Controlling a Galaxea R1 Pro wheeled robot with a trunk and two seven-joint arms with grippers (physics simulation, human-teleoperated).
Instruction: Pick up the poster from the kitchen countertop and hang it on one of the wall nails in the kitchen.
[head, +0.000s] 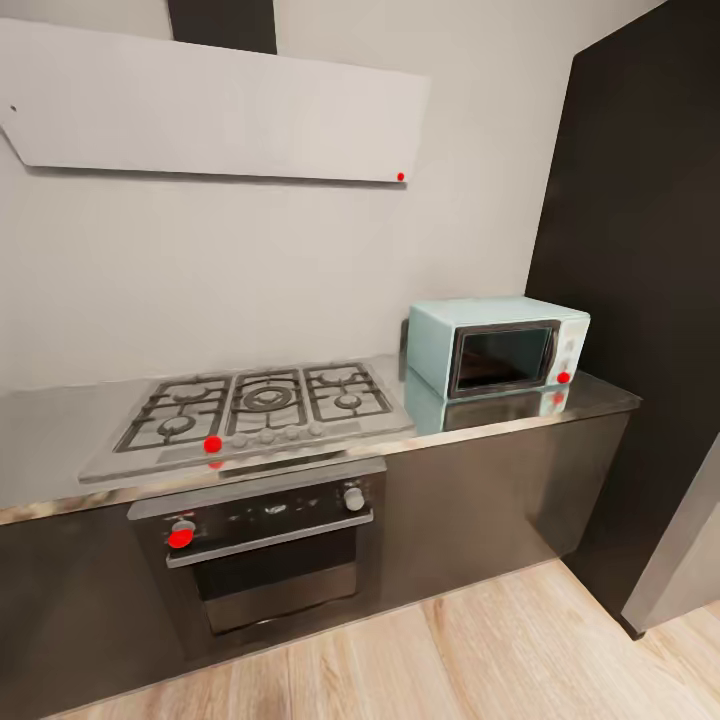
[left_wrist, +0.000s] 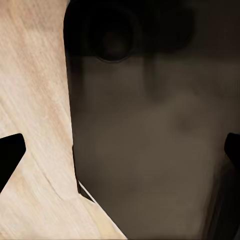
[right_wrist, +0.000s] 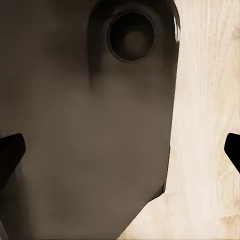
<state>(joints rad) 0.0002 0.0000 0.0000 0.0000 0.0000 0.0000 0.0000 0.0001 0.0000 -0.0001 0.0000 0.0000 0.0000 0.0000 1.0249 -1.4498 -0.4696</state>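
Presently, my left gripper (left_wrist: 120, 150) and right gripper (right_wrist: 120, 147) both stand released, fingertips wide apart, over my dark base (right_wrist: 90, 125) and wood floor (left_wrist: 30, 100). Ahead, the steel surface (head: 60, 420) carries a hob (head: 255, 405) and microwave (head: 498, 345); no poster there.

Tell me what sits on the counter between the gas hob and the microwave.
Nothing: in the head view a narrow bare strip of shiny countertop separates the gas hob from the pale blue microwave, showing only the microwave's reflection.
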